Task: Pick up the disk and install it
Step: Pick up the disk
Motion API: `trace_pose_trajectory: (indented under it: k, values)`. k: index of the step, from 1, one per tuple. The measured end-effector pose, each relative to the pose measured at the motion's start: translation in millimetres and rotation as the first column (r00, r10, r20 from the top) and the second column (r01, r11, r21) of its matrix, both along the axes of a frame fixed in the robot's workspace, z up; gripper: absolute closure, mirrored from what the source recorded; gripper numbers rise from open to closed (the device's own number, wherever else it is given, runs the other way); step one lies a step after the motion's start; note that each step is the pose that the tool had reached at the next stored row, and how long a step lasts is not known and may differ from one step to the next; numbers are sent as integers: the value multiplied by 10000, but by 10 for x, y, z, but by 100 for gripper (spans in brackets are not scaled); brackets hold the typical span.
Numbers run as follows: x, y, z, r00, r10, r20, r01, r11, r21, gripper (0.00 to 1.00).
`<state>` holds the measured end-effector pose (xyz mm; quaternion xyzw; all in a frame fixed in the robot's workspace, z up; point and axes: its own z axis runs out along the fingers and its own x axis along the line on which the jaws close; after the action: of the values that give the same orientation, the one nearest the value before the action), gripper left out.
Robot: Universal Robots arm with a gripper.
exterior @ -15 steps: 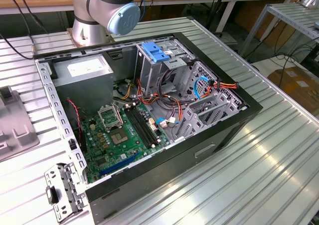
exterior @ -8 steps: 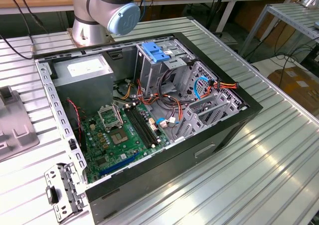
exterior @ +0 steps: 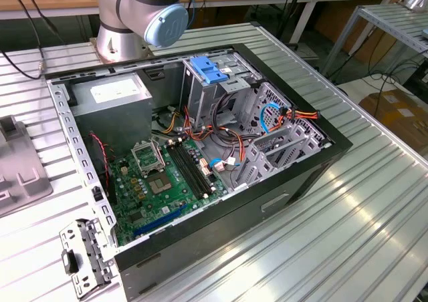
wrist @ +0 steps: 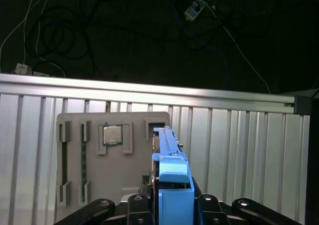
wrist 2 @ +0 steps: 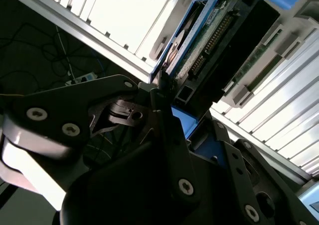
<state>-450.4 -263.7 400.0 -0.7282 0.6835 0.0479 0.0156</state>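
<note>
The disk stands on edge between my fingers, its blue side rail toward the camera in the first wrist view. In the second wrist view the disk shows its circuit board, connector row and blue rail. My gripper sits with a finger on each flat side of it, and the jaws look closed against it. A dark fingertip touches the rail's edge. Behind the disk lies the grey holder tray on the ribbed table. The open computer case with its drive cage lies apart from this.
A processor chip rests in the holder tray. The table's far edge drops to a dark floor with cables. In the exterior view stand the arm's base, the grey power supply, the blue latch handle and a loose metal bracket.
</note>
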Motion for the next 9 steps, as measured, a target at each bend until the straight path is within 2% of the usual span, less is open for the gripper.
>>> trace_pose_trajectory:
  k: [9]
  values:
    - [0,0,88,10000,0,1,0,10000,1,63]
